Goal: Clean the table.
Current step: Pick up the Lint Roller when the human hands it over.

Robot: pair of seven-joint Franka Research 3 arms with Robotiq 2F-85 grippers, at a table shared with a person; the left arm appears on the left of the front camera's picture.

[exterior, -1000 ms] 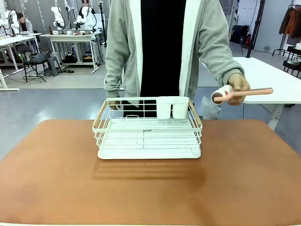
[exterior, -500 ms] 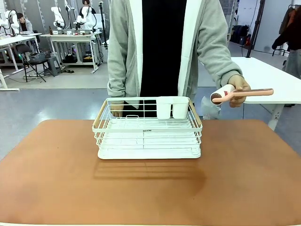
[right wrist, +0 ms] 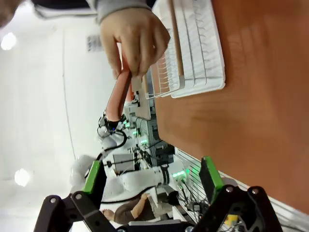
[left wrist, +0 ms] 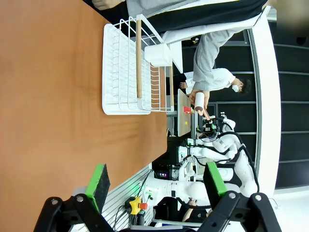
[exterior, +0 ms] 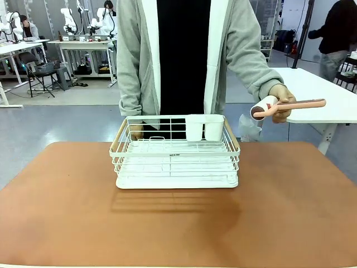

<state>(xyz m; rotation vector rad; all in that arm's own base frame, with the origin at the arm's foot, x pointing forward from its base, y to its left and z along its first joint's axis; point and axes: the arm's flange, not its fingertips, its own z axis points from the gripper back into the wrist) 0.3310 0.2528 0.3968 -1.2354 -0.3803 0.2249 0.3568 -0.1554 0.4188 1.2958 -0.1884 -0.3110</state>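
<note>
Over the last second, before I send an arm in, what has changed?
The person has shifted slightly toward picture left, and the hand holding the lint roller has risen a little, grip unchanged. The white dish rack sits where it was on the table, and the other hand stays behind the rack's left end.

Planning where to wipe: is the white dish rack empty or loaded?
Looks empty: the dish rack shows bare wires; inside its white cutlery cups, cannot tell.
</note>
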